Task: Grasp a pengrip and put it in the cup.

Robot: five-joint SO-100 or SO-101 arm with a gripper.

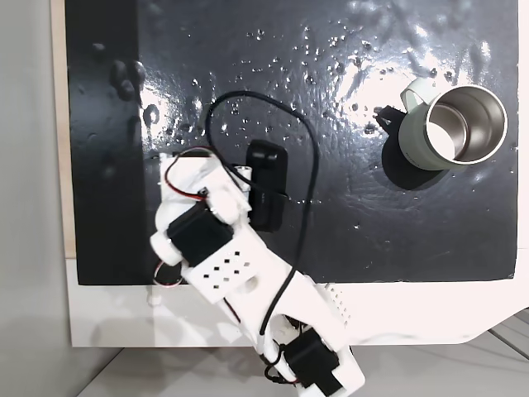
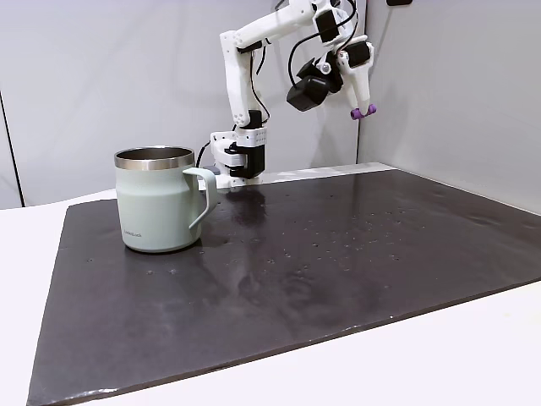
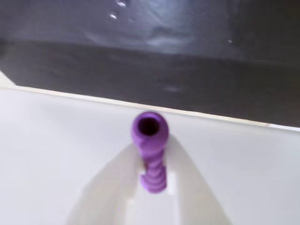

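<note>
Transport is the step in hand: gripper (image 2: pixel 364 111), clamped on the pengrip (image 3: pixel 150 154), hangs high and well apart from the cup (image 2: pixel 158 203), so it likely needs carrying above that cup's rim.

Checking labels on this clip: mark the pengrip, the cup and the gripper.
pengrip (image 3: pixel 149 127): wrist view, open purple end.
cup (image 2: pixel 156 213): a fixed view, outer wall.
gripper (image 2: pixel 363 108): a fixed view, fingertips shut on pengrip.

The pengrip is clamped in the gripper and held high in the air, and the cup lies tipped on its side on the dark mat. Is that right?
Not quite. The cup stands upright on the dark mat, open mouth up, as the fixed view from the side shows. The rest holds: the pengrip is clamped in the gripper, high above the mat, and the wrist view shows it between the fingers.
</note>
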